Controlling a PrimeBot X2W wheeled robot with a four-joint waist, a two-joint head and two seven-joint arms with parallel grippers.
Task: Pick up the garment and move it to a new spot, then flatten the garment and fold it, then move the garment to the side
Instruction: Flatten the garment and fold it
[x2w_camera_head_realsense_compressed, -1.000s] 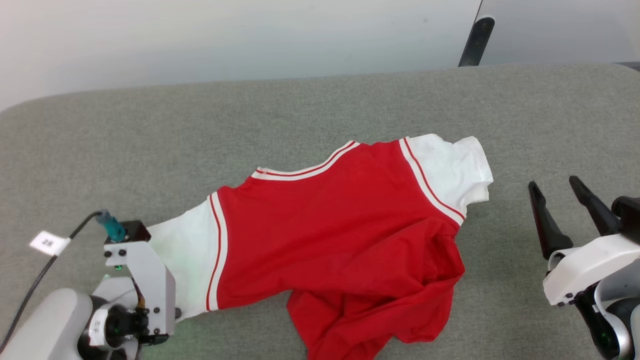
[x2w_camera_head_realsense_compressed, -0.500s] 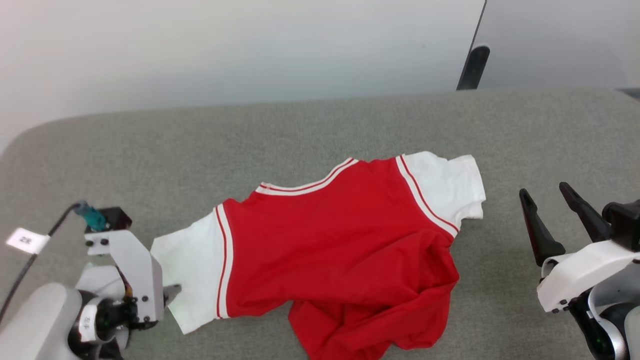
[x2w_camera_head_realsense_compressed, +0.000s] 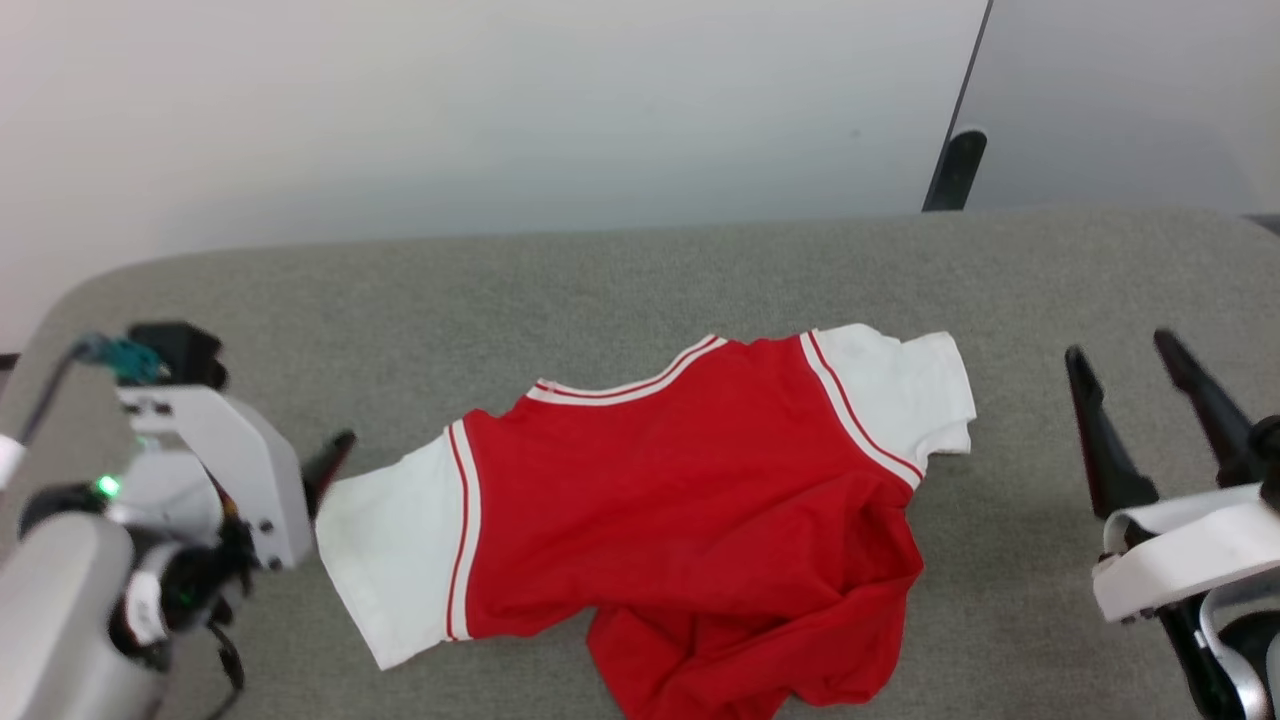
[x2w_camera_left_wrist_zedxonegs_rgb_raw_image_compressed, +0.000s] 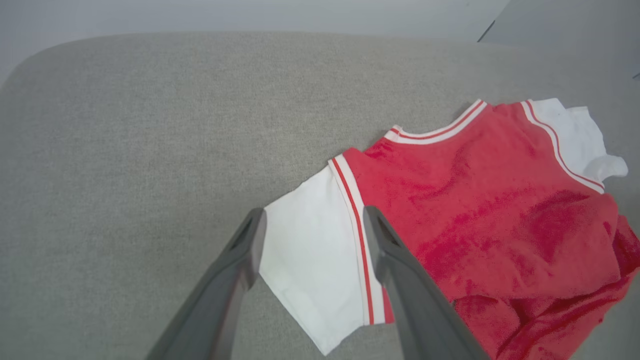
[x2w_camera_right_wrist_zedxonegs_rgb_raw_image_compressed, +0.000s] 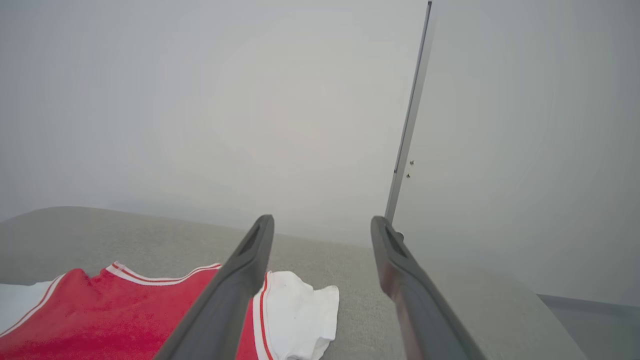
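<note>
Two-fingered left gripper (x2w_camera_left_wrist_zedxonegs_rgb_raw_image_compressed: 314, 220) spread wide and empty, hung at the white sleeve end of the garment (x2w_camera_head_realsense_compressed: 690, 480), right gripper (x2w_camera_head_realsense_compressed: 1120, 350) likewise parted, nothing held, set well apart off the garment's other sleeve, soft red jersey rumpled at its hem, laid on grey woven table (x2w_camera_head_realsense_compressed: 600, 290).

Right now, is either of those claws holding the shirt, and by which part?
Nothing is held. The left gripper and right gripper stand open; the garment lies free.
</note>
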